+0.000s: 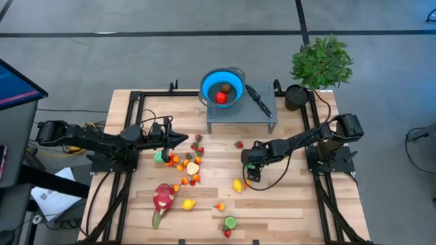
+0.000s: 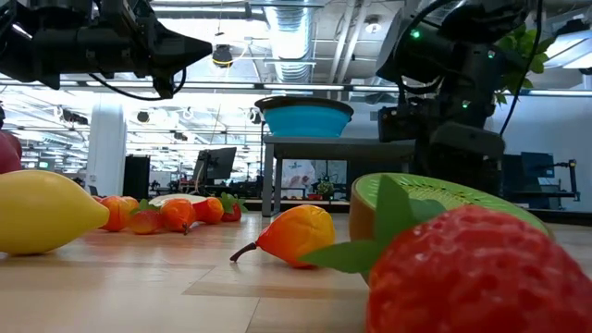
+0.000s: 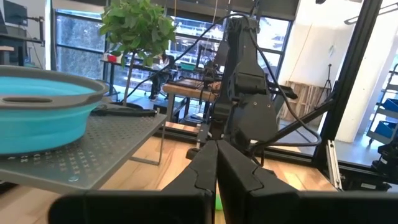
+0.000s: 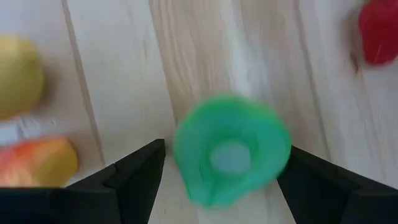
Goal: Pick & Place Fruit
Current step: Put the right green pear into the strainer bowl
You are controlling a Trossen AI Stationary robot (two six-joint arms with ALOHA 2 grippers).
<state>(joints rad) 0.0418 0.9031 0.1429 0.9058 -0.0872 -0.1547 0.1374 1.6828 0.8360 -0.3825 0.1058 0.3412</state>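
Small toy fruits lie scattered on the wooden table (image 1: 286,204): a yellow lemon (image 1: 237,185), a small orange one (image 1: 248,178), a cluster (image 1: 187,163) and a pink dragon fruit (image 1: 163,197). My right gripper (image 4: 224,158) points down, open, over a round green fruit piece (image 4: 230,149) that lies on the wood. One finger stands on each side of the piece, and I see no touch. My left gripper (image 1: 182,139) hovers shut above the cluster. A red fruit (image 1: 221,98) and a brown one sit in the blue bowl (image 1: 223,80).
The bowl stands on a grey perforated stand (image 1: 238,117) at the table's far side, with a black-handled knife (image 1: 259,100) beside it. A potted plant (image 1: 320,61) is at the far right corner. A strawberry (image 2: 481,268) and a kiwi half (image 2: 435,196) lie near the front edge.
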